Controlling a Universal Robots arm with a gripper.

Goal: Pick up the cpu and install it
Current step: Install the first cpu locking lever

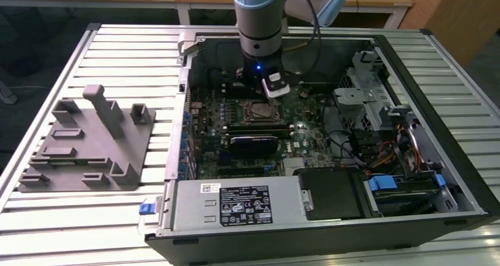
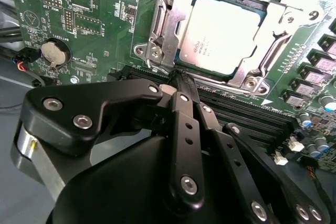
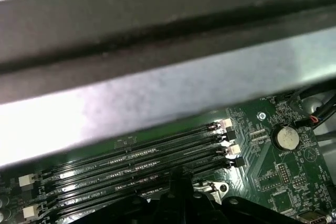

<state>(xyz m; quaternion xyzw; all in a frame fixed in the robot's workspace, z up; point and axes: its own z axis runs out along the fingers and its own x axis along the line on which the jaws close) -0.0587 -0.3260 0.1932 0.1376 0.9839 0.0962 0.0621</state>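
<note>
On the exterior view's left, a grey tray (image 1: 86,146) with upright posts sits on the slatted table (image 1: 117,49); to its right lies the opened computer case (image 1: 437,125). Gripper (image 2: 181,80) hovers over the motherboard (image 2: 100,19), fingers pressed together and holding nothing. Cpu (image 2: 223,35) already lies flat in its socket frame (image 2: 157,40), just beyond the fingertips. Judged light, rigid and fragile underneath; best gripped by opposite edges.
</note>
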